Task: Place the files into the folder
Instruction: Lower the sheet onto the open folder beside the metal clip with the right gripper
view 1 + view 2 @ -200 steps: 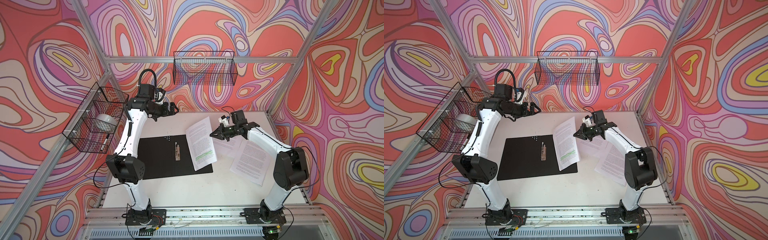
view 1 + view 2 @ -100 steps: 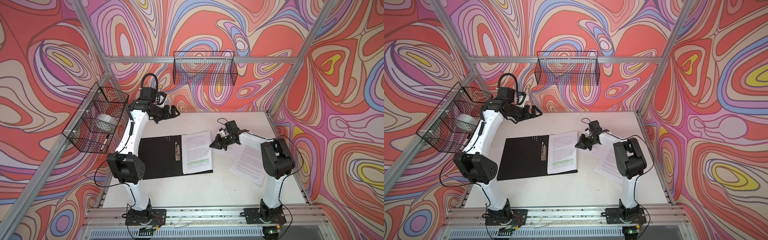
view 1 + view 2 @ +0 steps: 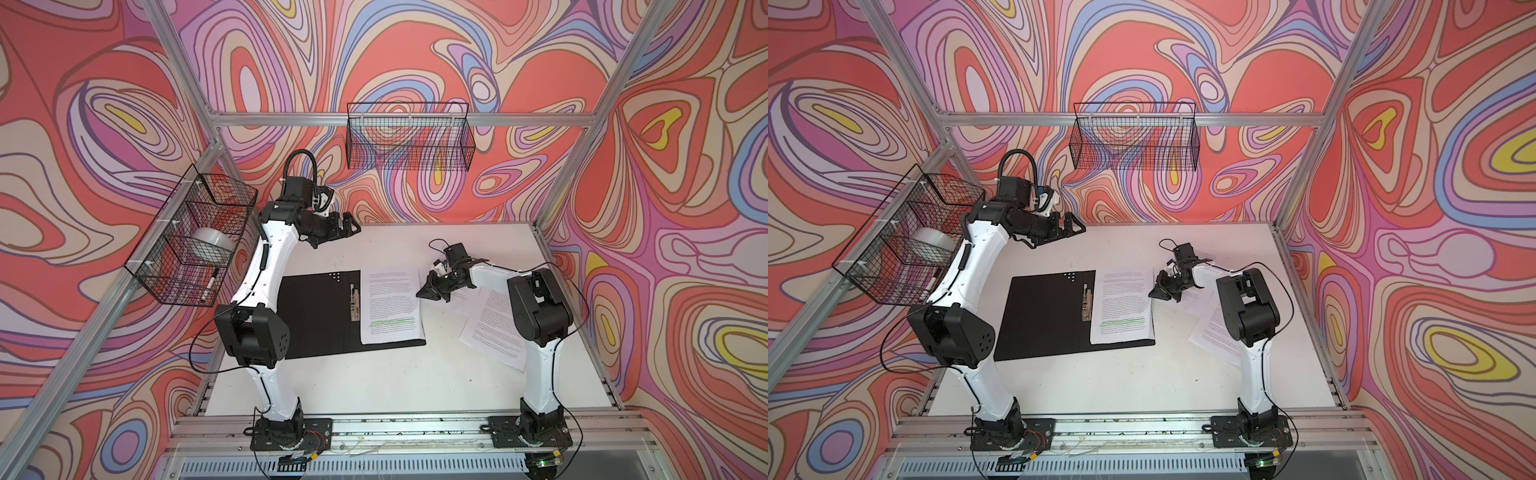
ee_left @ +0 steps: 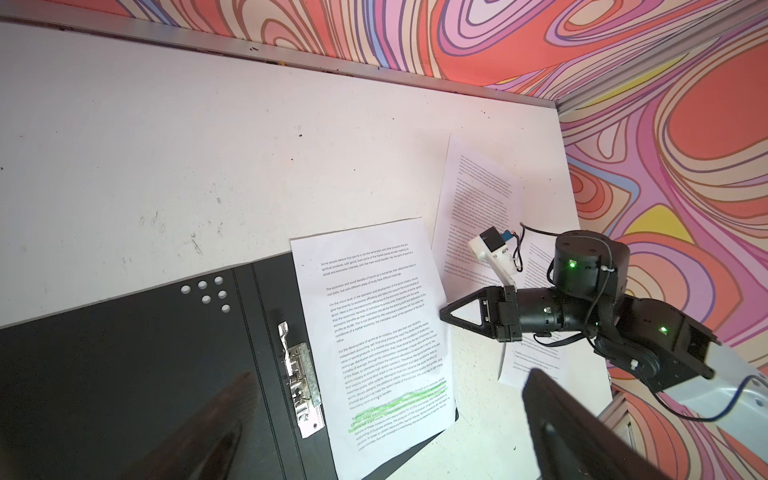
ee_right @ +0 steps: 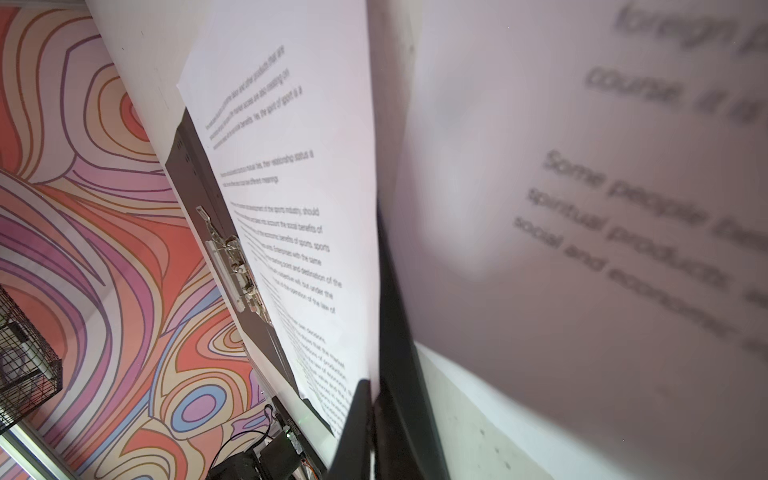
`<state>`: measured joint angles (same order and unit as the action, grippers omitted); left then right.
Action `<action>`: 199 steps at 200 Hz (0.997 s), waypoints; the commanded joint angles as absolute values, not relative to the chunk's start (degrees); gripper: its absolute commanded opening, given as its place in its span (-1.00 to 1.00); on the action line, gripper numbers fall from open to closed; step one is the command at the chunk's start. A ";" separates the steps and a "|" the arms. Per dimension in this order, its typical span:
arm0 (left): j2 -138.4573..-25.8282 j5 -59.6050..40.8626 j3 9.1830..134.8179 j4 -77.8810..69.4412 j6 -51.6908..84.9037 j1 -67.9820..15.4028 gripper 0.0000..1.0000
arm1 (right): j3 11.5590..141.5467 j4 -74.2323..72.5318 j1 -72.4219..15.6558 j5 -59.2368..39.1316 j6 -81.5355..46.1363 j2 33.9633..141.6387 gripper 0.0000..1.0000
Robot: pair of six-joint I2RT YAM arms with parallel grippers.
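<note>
The folder (image 3: 316, 316) (image 3: 1042, 316) lies open and flat on the table, black inside up, with a metal spine clip (image 4: 301, 374) down its middle. One file, a white sheet with green highlighted lines (image 3: 390, 305) (image 4: 374, 324), lies flat on the folder's right half. My right gripper (image 3: 420, 293) (image 4: 442, 312) is low at that sheet's right edge, shut on the edge (image 5: 370, 395). Two more files (image 3: 494, 328) (image 4: 478, 199) lie on the table under the right arm. My left gripper (image 3: 351, 226) (image 4: 390, 378) hangs open and empty, high over the back left.
A wire basket (image 3: 195, 237) with a tape roll and a marker hangs on the left wall. Another wire basket (image 3: 409, 141) hangs on the back wall. The white table (image 3: 395, 386) shows bare in front of the folder.
The right gripper has brought the tilted highlighted sheet down and left, and it now lies flat on the folder's right half. The right arm has folded lower. The left gripper barely shifted.
</note>
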<state>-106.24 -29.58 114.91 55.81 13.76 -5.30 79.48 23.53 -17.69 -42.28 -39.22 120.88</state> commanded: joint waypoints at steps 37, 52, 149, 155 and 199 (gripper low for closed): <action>-104.48 -30.07 114.43 55.20 14.24 -5.27 1.00 | 86.21 32.69 -18.71 -42.15 -31.04 122.53 -1.00; -104.44 -30.14 114.52 55.19 14.24 -5.27 0.99 | 88.00 35.54 -18.89 -42.23 -29.26 121.88 -1.00; -104.10 -30.23 113.60 54.80 14.33 -5.27 0.99 | 86.74 35.48 -19.64 -40.04 -32.54 121.36 -1.00; -104.05 -30.22 113.47 54.71 14.33 -5.27 0.99 | 85.85 34.25 -19.69 -39.95 -33.66 121.13 -1.00; -104.14 -30.84 113.20 54.42 14.67 -5.27 0.99 | 82.88 29.31 -20.34 -39.20 -37.79 120.49 -1.00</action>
